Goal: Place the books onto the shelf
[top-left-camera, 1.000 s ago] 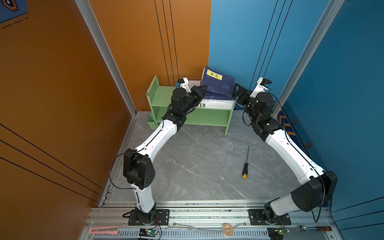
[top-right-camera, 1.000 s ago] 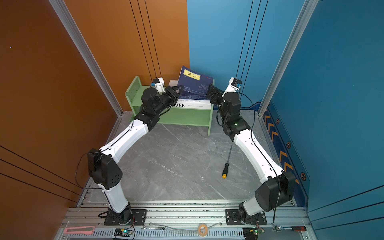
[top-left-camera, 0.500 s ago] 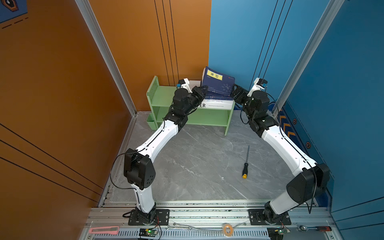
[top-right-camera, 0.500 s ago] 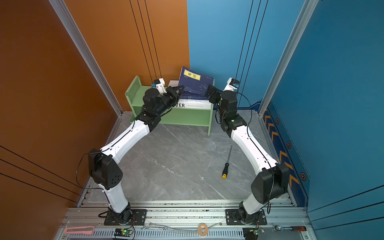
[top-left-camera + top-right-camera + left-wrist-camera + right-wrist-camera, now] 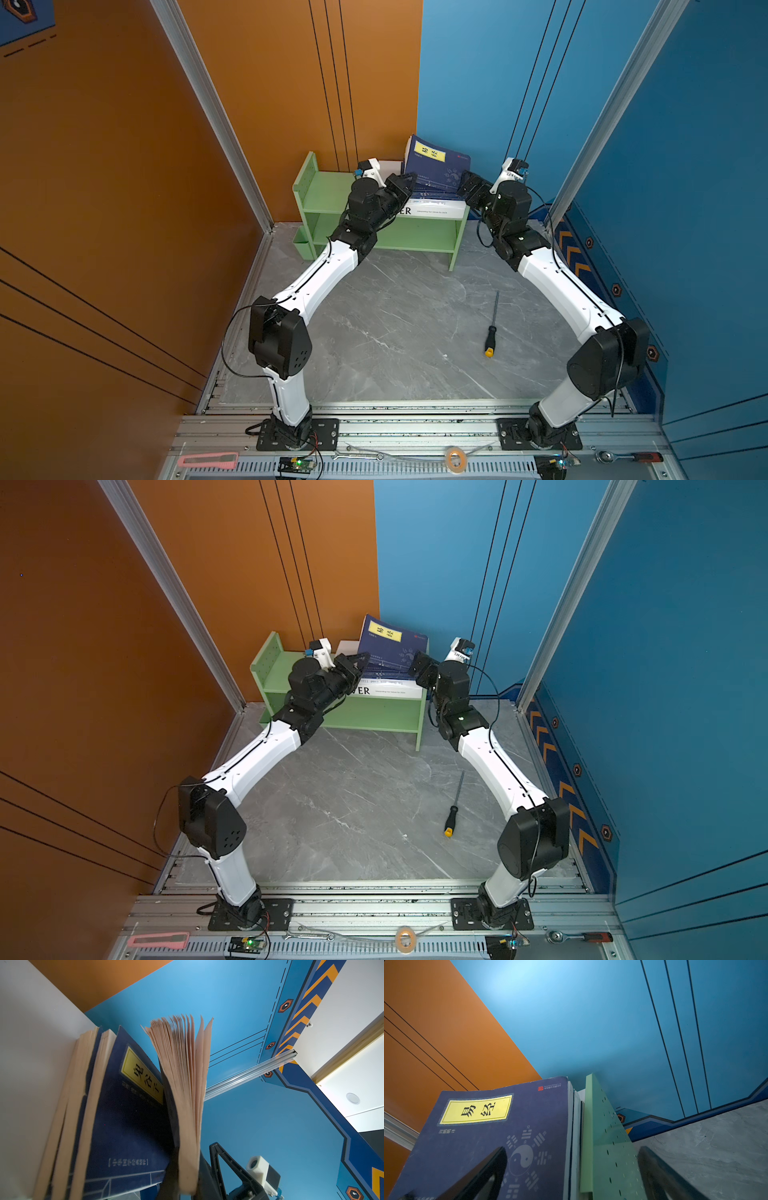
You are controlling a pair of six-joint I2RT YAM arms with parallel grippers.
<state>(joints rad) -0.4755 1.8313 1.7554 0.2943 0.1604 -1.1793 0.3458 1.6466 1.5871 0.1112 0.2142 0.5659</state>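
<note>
Two arms flank the navy softcover book [image 5: 436, 166] with matte cover and yellow label, leaning atop the green painted shelf [image 5: 324, 195] with perforated end panels, over a white glossy book [image 5: 436, 210] lying flat. Since a second ago the right gripper [image 5: 464, 188] edged in toward the cover, jaws spread wide, holding nothing; left gripper [image 5: 409, 183] unmoved, clenched on the book's lower corner, limp pages fanning. Likely just squaring up; placement nearly done.
</note>
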